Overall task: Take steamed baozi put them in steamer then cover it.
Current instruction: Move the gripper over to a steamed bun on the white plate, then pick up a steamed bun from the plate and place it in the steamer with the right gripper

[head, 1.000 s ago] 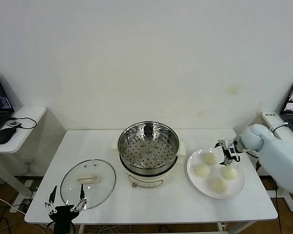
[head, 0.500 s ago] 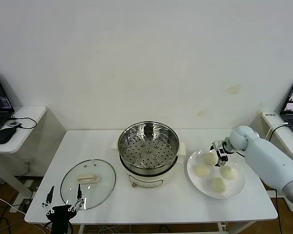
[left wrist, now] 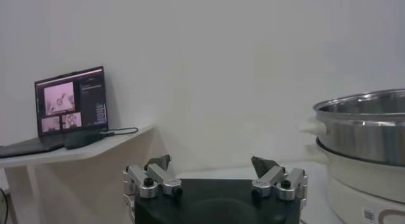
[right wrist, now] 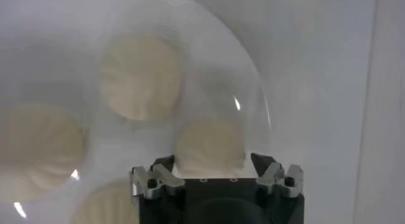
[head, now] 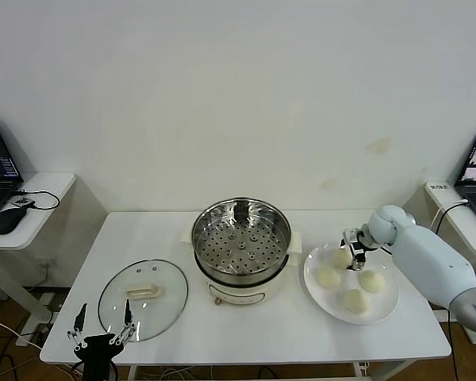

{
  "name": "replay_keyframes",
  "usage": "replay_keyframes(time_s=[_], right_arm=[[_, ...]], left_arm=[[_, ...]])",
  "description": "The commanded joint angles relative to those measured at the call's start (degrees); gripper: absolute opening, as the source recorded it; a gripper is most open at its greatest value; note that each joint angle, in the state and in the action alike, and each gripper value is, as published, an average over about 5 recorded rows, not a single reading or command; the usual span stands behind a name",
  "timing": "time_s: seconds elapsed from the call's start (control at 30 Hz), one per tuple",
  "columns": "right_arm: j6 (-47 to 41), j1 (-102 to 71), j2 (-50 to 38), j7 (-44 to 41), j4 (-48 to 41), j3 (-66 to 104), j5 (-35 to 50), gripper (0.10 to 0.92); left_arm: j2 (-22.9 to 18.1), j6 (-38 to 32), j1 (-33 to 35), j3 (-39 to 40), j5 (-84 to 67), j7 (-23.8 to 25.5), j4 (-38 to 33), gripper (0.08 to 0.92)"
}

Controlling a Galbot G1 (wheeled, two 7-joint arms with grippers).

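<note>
My right claw point(right wrist: 215, 163) straddles one small cream-white bun point(right wrist: 209, 148) on the flat white plate point(head: 386, 305), jaws narrowing, grip unconfirmed. Round steel steamer point(head: 240, 239) stands mid-desk. My left claw point(head: 101, 332) waits wide open.

No word, number or brand can be read anywhere. The steamer point(left wrist: 367, 149) carries a small square code sticker point(left wrist: 369, 214) low on its cream base, too small to decipher. The laptop point(left wrist: 71, 108) on the left side table shows windows and lines of text, all too fine to read.
</note>
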Motion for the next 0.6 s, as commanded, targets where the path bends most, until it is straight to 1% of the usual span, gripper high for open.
replay_keyframes(time_s=[0.03,0.17,0.37,0.47,0.6], right_arm=[[0.0,0.0,0.7,0.1,-0.8,0.0,-0.4,0.678],[0.0,-0.1,0.6,0.2,-0.7,0.1,-0.4,0.647],[0.0,-0.1,-0.5,-0.2,1.4,-0.2,0.2,0.627],[-0.2,0.0,-1.9,-0.4,3.7,-0.9,1.3,0.625],[-0.6,1.1,-5.5,-0.8,9.3,-2.6,4.3,0.625]], left_arm=[[0.0,0.0,0.0,0.0,0.0,0.0,-0.1,0.823],[0.0,-0.2,0.2,0.0,0.0,-0.1,-0.2,0.823],[0.0,-0.4,0.5,0.0,0.1,-0.2,-0.5,0.823],[0.0,-0.5,0.7,0.0,0.2,-0.2,-0.6,0.823],[0.0,-0.7,0.9,0.2,0.2,-0.2,-0.8,0.823]])
